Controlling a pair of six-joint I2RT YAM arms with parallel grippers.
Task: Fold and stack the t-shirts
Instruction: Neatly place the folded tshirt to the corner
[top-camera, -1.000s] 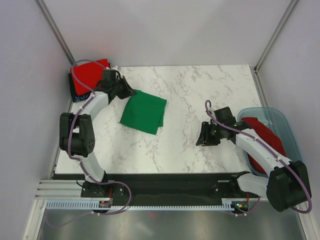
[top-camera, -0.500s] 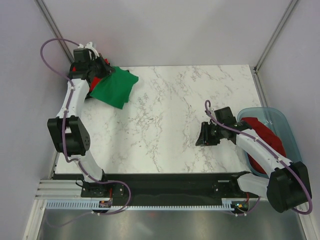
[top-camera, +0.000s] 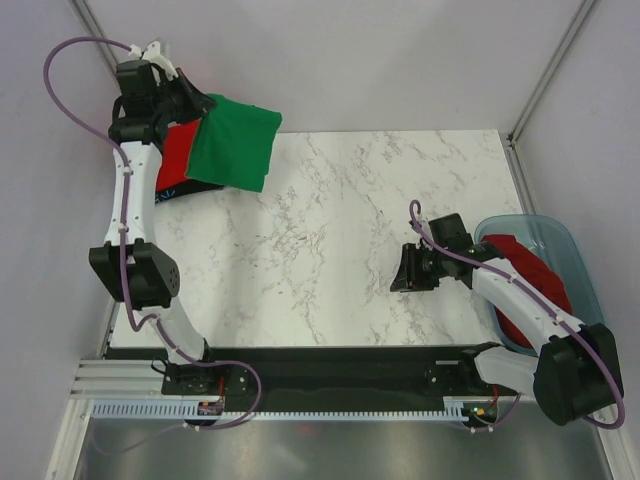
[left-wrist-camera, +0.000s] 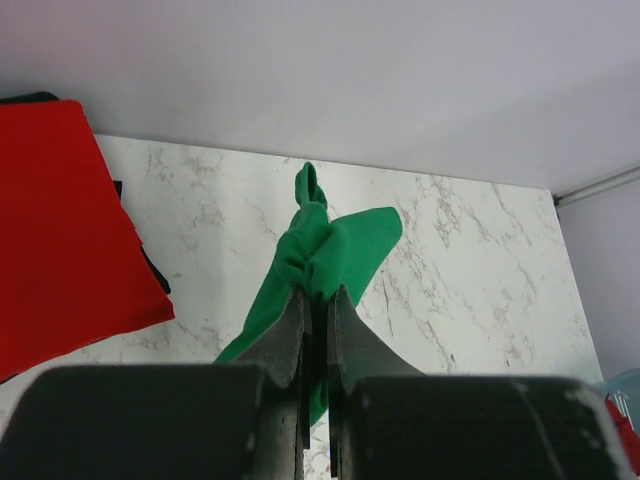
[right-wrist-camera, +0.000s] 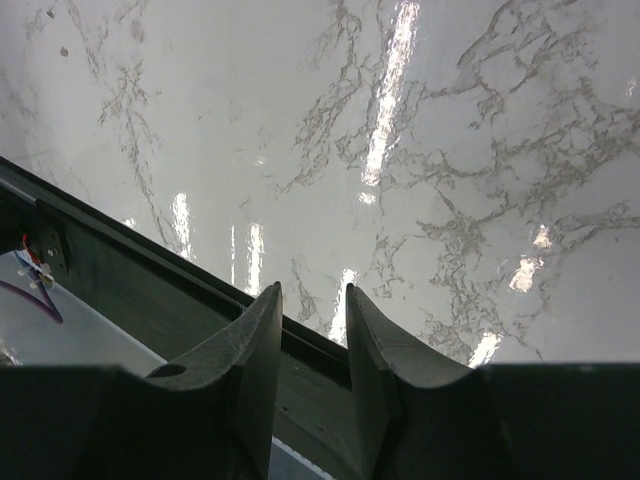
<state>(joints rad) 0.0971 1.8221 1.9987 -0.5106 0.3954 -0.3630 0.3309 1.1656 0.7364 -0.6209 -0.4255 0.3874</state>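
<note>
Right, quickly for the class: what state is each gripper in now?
Left gripper: closed on the green t-shirt.
Right gripper: partly open, holding nothing.

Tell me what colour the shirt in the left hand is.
Plain bright green; the shirt shows best in the top external view.

A folded green t-shirt (top-camera: 235, 148) hung partly over a flat red t-shirt (top-camera: 176, 152) stacked on a black t-shirt (top-camera: 196, 187), far left.
</note>
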